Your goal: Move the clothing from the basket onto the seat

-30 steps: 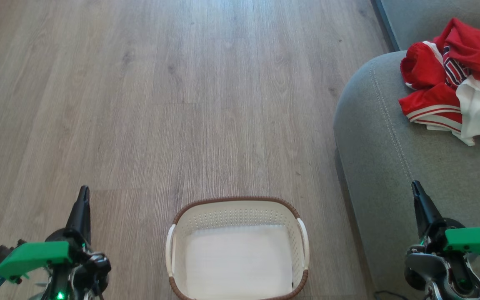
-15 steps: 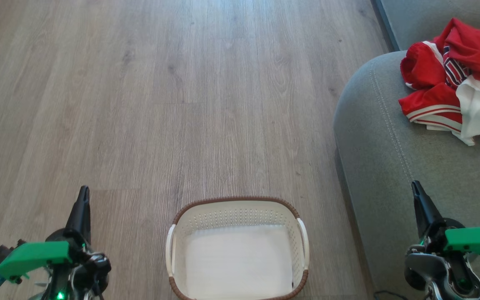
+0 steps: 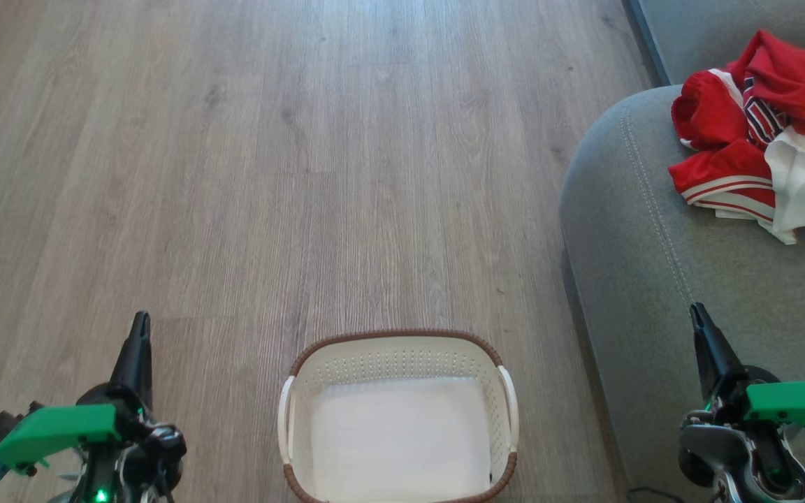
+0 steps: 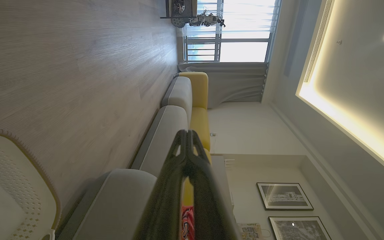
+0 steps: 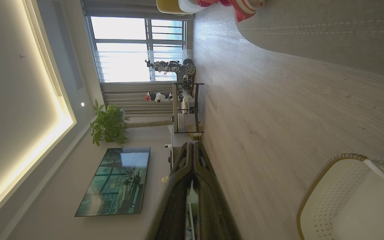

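Red-and-white clothing lies in a crumpled heap on the seat, toward its far right end and well apart from the basket. The basket stands on the wood floor just beside the seat's rounded front edge, straight ahead of the robot and between its arms. Its pale bottom shows bare, with no fabric in it. This reads as the task done: the load is where it belongs, bunched rather than spread, as soft cloth slumps when set down unfolded. Arms: left gripper is low at the left over the floor, fingers pressed together with nothing between them; the left wrist view shows the two dark fingers meeting at the tips. The right gripper is low at the right, over the seat's near edge, likewise closed and empty. Both point forward, flanking the basket and clear of it and of the heap. This looks like a parked posture, probably so that neither arm snags rim or fabric.
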Controlling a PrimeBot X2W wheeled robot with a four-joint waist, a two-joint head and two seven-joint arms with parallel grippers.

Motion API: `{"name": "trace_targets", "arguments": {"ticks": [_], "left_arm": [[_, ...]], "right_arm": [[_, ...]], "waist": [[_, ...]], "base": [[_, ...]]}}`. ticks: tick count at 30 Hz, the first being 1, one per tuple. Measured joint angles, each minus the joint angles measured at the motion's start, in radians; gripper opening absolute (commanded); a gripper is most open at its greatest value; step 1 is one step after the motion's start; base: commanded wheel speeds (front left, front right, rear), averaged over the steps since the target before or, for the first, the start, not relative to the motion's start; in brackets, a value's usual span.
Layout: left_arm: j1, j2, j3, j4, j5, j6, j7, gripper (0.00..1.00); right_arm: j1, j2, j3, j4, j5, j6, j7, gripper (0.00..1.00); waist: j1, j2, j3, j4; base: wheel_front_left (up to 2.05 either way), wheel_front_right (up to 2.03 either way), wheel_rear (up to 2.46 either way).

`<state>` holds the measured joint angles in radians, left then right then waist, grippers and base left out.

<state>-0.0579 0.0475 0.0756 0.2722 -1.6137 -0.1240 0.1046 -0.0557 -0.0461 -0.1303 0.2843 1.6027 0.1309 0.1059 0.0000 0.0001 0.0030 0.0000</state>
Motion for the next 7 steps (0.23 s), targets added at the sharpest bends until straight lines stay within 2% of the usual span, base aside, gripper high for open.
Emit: {"name": "trace_targets", "arguments": {"ticks": [7], "left_arm": [[0.000, 0.000, 0.000, 0.000, 0.000, 0.000, 0.001, 0.00]], "right_arm": [[0.000, 0.000, 0.000, 0.000, 0.000, 0.000, 0.000, 0.00]], "waist": [[0.0000, 0.0000, 0.000, 0.000]], "base": [[0.00, 0.00, 0.00]]}}
